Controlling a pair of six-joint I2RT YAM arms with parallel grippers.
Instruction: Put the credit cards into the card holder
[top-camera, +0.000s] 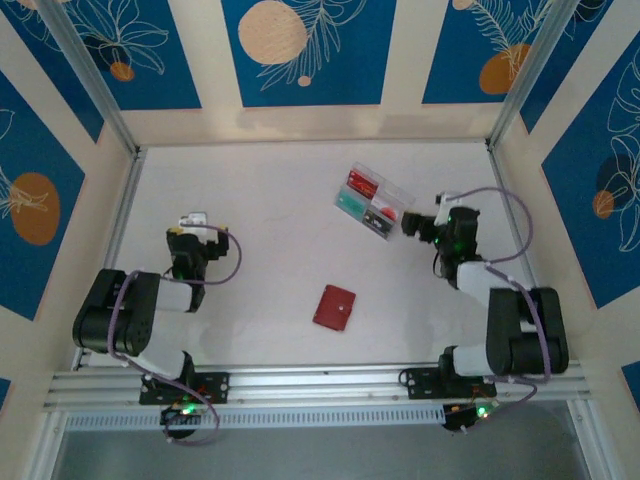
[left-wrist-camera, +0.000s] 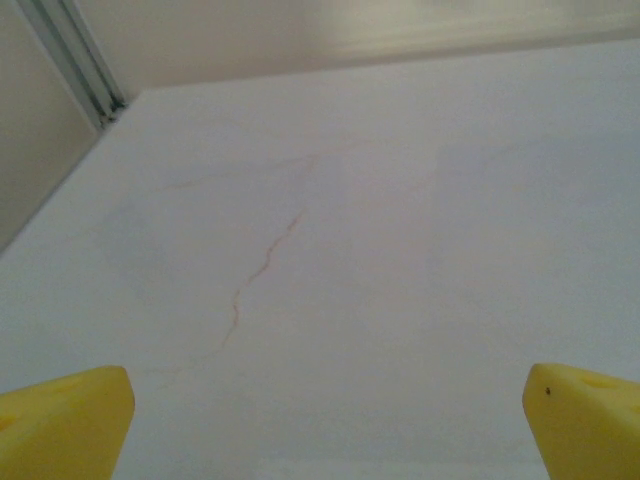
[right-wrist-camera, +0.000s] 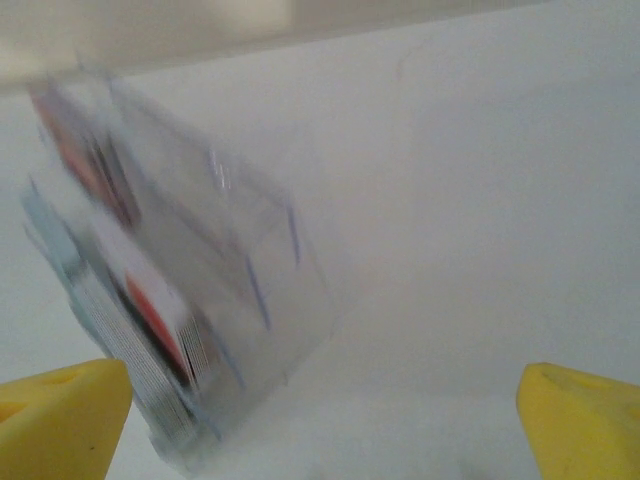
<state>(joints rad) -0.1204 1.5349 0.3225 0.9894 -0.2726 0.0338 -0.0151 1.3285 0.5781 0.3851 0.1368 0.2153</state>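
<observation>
The red wallet (top-camera: 334, 307) lies closed on the table (top-camera: 260, 200), nearest the arm bases and at about 7 o'clock from the right gripper (top-camera: 411, 222). Both that gripper and the left gripper (top-camera: 195, 221) have their fingers spread wide, holding nothing. The cards (top-camera: 361, 184) sit in a clear box (top-camera: 392, 214) just beside the right gripper, at its 10 o'clock. The box's long axis runs from 10 to 4 o'clock. The right arm is much the nearer, so I judge the pick is its job.
</observation>
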